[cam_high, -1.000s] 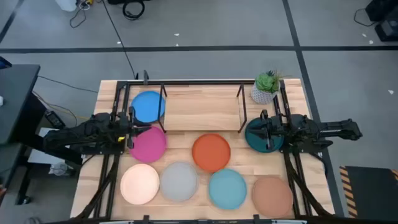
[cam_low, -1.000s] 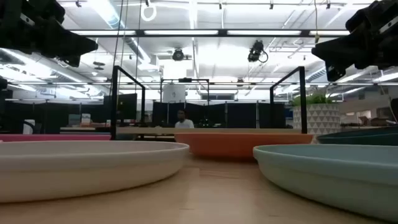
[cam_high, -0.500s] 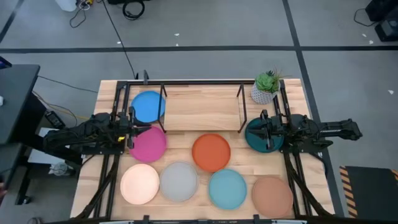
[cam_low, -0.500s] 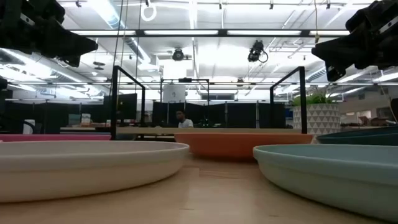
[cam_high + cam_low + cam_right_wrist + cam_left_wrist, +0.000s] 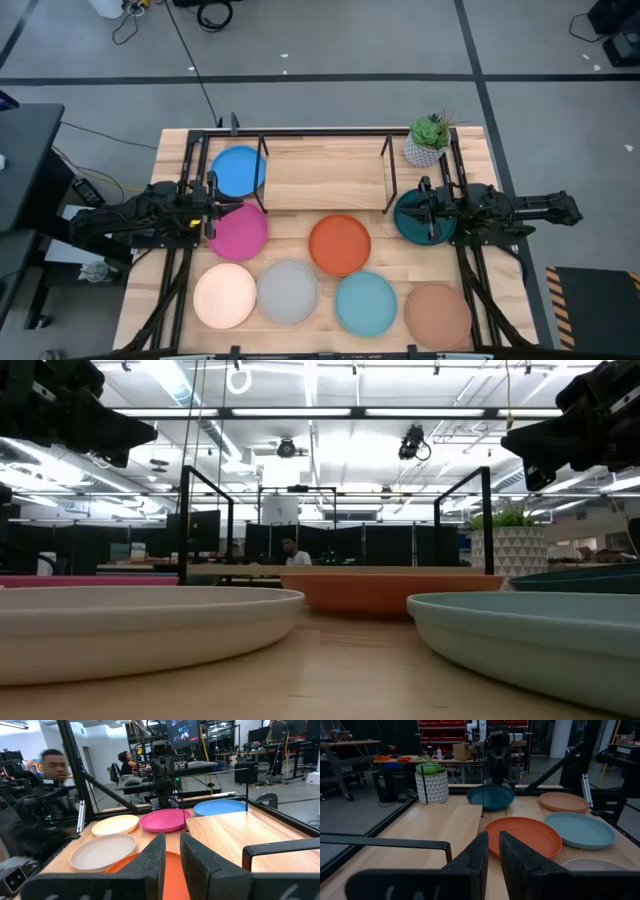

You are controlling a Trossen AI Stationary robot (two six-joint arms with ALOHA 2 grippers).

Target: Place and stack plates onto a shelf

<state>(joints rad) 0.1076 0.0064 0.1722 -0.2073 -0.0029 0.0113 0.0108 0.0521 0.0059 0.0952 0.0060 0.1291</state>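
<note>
Eight plates lie flat on the wooden table: blue (image 5: 238, 171) at the left end of the shelf, magenta (image 5: 238, 230), orange (image 5: 340, 244), dark teal (image 5: 412, 222), cream (image 5: 225, 295), grey (image 5: 288, 291), light teal (image 5: 365, 303) and terracotta (image 5: 438, 315). The shelf (image 5: 325, 175) is a light-wood board on black legs at the far middle, with nothing on its top. My left gripper (image 5: 215, 210) hangs shut and empty above the magenta plate's far left rim. My right gripper (image 5: 427, 212) hangs shut and empty above the dark teal plate. Both also show in their wrist views, left (image 5: 493, 845) and right (image 5: 172, 847).
A potted plant (image 5: 428, 142) stands at the far right corner, beside the shelf's right end. Black frame rails (image 5: 330, 131) run along the table's far edge and sides. People (image 5: 52, 765) are in the room beyond the table's left side.
</note>
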